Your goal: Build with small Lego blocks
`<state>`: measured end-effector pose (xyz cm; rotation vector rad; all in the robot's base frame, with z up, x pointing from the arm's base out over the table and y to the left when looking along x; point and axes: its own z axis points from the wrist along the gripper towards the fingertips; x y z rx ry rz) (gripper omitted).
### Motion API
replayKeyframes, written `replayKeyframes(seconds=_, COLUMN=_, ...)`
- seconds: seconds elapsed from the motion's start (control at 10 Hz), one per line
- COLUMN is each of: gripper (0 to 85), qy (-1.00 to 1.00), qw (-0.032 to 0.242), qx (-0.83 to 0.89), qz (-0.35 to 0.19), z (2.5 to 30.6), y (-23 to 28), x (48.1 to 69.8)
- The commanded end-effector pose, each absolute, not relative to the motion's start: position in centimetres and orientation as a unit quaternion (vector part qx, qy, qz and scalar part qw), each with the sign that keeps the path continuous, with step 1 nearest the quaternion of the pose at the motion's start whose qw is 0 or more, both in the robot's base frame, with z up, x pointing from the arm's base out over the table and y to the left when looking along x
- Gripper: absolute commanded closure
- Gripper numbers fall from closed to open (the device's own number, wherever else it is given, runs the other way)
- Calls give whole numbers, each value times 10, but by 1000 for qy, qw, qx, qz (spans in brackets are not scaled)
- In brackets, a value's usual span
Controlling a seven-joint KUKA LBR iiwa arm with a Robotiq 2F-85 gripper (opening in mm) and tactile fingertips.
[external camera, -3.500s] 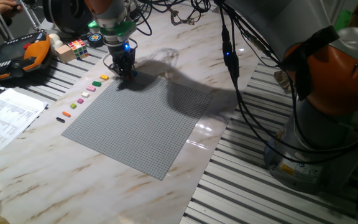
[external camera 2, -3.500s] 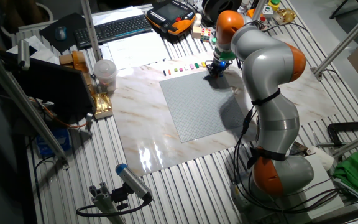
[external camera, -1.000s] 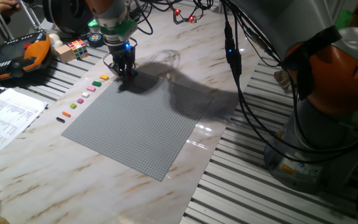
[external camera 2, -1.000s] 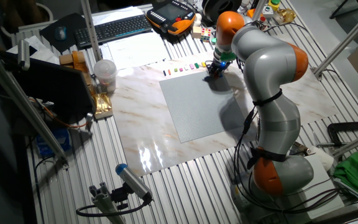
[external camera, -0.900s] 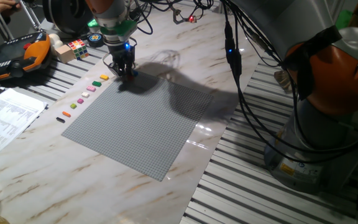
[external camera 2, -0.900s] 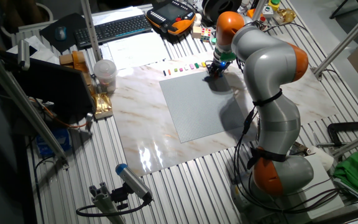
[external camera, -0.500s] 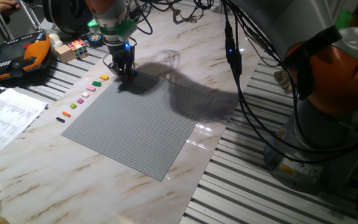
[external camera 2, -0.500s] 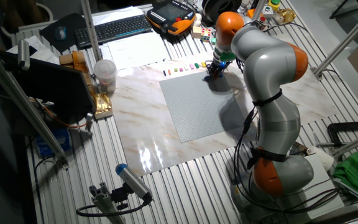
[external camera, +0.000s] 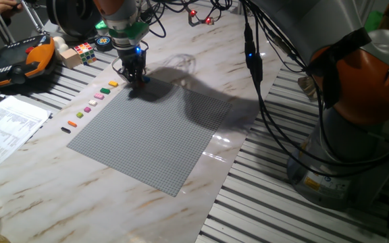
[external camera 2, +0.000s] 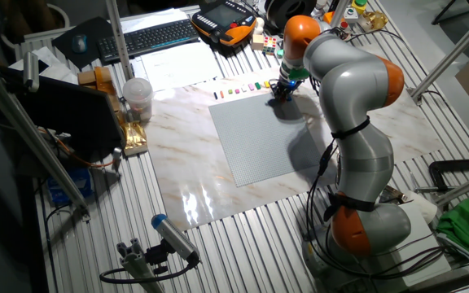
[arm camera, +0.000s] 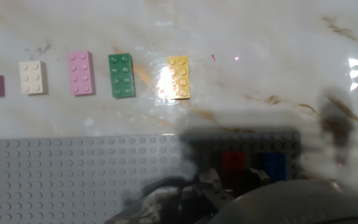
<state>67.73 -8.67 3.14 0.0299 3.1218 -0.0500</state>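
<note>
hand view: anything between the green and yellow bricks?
Nothing. In the hand view only bare marble tabletop separates the small green Lego brick and the small yellow Lego brick; they lie side by side, apart.

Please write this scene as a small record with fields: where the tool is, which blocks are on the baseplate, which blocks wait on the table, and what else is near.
tool position: tool low over the far corner of the grey baseplate
tool state: partly open
blocks on baseplate: red block, blue block, side by side near the corner
loose blocks in a row on table: yellow block, green block, pink block, white block
nearby: puzzle cube
</note>
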Motion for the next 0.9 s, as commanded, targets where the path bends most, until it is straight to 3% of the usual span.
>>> replayKeyframes(seconds=0.0, gripper=557, qy=1000, qw=10, qx=10, qz=-16, z=31, y=-87, x=677)
replayKeyframes(seconds=0.6, gripper=667, qy=1000, qw=8, qx=7, qz=-14, z=31, y=-88, x=678)
replayKeyframes(seconds=0.8, gripper=833, qy=1000, qw=6, qx=4, qz=-14, z=31, y=-88, x=677)
